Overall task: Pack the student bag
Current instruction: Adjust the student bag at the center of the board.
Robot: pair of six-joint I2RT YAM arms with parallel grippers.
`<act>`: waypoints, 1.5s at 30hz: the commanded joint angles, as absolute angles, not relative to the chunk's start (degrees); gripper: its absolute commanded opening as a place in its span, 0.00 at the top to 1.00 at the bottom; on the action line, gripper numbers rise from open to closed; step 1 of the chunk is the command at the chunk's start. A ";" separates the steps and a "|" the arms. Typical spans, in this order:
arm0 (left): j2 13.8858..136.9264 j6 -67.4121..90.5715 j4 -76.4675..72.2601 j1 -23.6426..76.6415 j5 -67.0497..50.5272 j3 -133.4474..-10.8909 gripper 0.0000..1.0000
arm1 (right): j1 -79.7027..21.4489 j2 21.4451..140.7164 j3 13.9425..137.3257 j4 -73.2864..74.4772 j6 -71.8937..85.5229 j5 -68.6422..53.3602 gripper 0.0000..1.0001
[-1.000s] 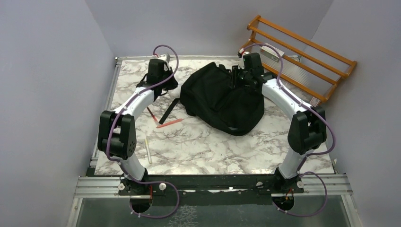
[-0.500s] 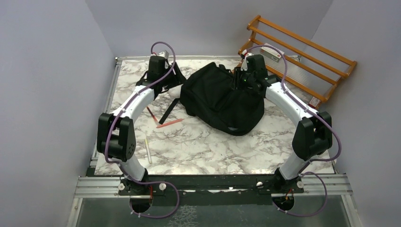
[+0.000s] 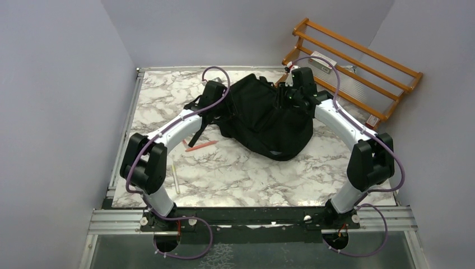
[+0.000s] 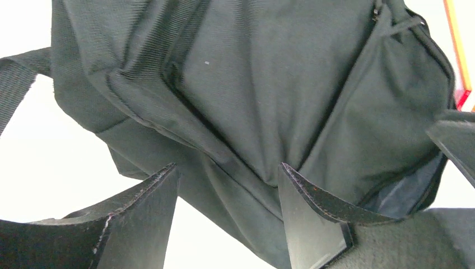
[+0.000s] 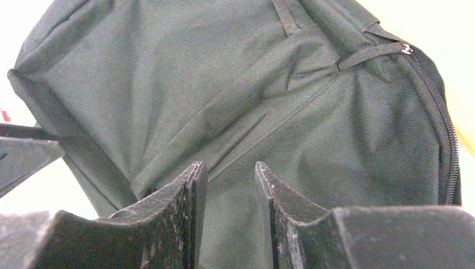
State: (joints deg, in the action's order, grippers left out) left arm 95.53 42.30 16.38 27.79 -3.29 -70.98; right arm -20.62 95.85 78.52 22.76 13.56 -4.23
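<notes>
**Position.** The student bag (image 3: 263, 120) lies on the marble table (image 3: 252, 185), toward 12 o'clock from the table's centre. It is slumped on its side, with one strap trailing off toward 8 o'clock.

**Left claw.** My left claw (image 4: 227, 167) stands at the bag's 9 o'clock edge. Its jaws are wide apart and hold nothing. The wrist view shows black cloth beyond both fingers (image 4: 140, 221) and bare table below.

**Right claw.** My right claw (image 5: 228, 164) sits over the bag's 1 o'clock shoulder. Its jaws are narrow and hold nothing. Creases run out across the panel.

**Loose items.** A red pencil (image 3: 200, 146) lies near the bag's 8 o'clock side. A white pen (image 3: 175, 179) lies farther out toward 7 o'clock. Both are apart from the bag and outside it. A wooden rack (image 3: 358, 61) stands off the table at 2 o'clock.

**Step in hand.** I judge this to be the opening stage. The right claw is over the bag without holding it while the left lines up for a hold. Packing proper is not yet begun.

**Next move.** The left claw needs to close on the zip edge or on the cloth beside it, then draw toward 9 o'clock. A paler slit at the bag's near edge may be the mouth already parted, but the left wrist view is too tight to confirm it. The thin cloth could slip from a shallow bite.
</notes>
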 commanded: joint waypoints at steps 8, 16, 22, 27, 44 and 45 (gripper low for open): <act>102.39 39.30 17.09 25.51 0.10 -75.29 0.52 | -20.68 93.27 77.52 21.34 14.67 -4.98 0.58; 102.03 37.59 12.57 18.98 -6.74 -79.04 0.90 | -20.65 91.86 76.81 21.34 14.66 -4.02 0.58; 105.09 33.37 10.26 12.85 -14.98 -83.65 1.00 | -20.70 91.18 75.75 21.07 15.00 -3.65 0.58; 114.08 23.41 16.82 10.49 -18.41 -95.93 1.00 | -20.67 90.85 75.12 20.97 15.37 -4.58 0.58; 124.16 8.30 26.90 7.12 -13.49 -112.25 0.55 | -20.65 88.93 70.90 19.69 16.93 -2.39 0.57; 123.43 8.62 26.93 7.12 -13.57 -111.79 0.52 | -20.68 89.02 70.61 19.14 17.22 -1.68 0.57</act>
State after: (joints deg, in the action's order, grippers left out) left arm 125.62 11.44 26.22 7.57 -16.21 -111.13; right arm -20.62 90.41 71.85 21.91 15.59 -4.14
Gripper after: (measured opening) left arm 0.423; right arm 0.424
